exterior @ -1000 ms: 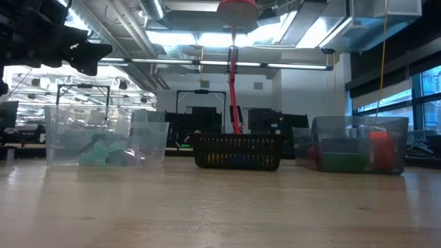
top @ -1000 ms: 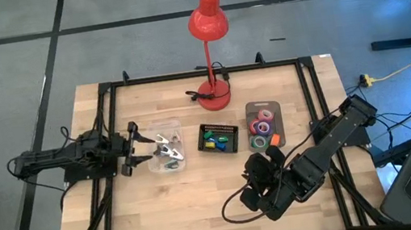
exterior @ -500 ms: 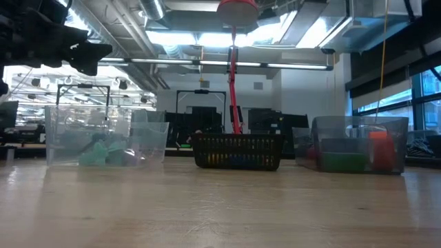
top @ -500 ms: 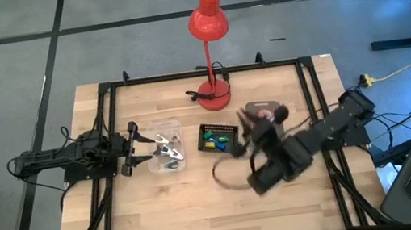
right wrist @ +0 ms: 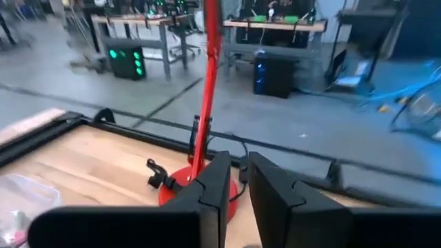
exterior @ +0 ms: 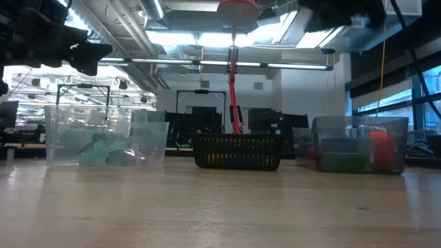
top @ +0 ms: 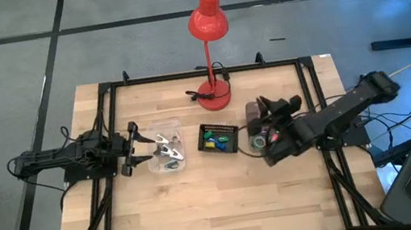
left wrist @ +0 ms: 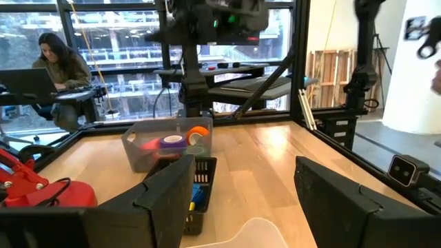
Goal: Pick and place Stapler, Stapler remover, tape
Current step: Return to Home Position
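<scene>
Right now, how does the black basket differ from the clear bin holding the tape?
The black basket is dark mesh; the clear bin has see-through walls. The basket stands lower than the bin. The basket holds small coloured pieces, the bin tape rolls, with the right gripper above it. Both are open-topped.

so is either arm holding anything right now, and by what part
Nothing is held. The left end effector is open and empty; the right end effector is all but closed on nothing.
</scene>
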Controlling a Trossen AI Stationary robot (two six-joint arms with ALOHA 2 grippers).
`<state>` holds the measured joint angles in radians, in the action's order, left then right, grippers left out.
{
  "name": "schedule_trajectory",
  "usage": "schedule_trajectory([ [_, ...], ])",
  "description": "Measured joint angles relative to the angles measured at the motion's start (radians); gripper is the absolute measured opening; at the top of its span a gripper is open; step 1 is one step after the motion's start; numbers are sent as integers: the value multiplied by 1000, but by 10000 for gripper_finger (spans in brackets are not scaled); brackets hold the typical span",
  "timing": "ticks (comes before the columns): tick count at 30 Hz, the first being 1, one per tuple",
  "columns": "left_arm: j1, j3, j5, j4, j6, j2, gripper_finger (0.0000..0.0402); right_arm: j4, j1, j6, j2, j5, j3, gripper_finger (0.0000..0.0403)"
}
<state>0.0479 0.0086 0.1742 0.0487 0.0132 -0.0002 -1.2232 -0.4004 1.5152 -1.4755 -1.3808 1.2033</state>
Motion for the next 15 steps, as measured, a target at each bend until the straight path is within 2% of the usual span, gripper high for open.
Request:
schedule_trajectory([
  [3,0,0,0,-2,0,0,240,240,1,-65,139,-2,-212,55],
  [6,0,0,0,0,0,0,240,542,9,-299,293,-6,-411,55],
  [9,0,0,0,0,0,0,240,743,14,-451,438,1,-600,55],
  [12,0,0,0,0,0,0,240,909,14,-603,564,2,-740,55],
  [15,0,0,0,0,0,0,240,1125,17,-899,679,2,-821,55],
])
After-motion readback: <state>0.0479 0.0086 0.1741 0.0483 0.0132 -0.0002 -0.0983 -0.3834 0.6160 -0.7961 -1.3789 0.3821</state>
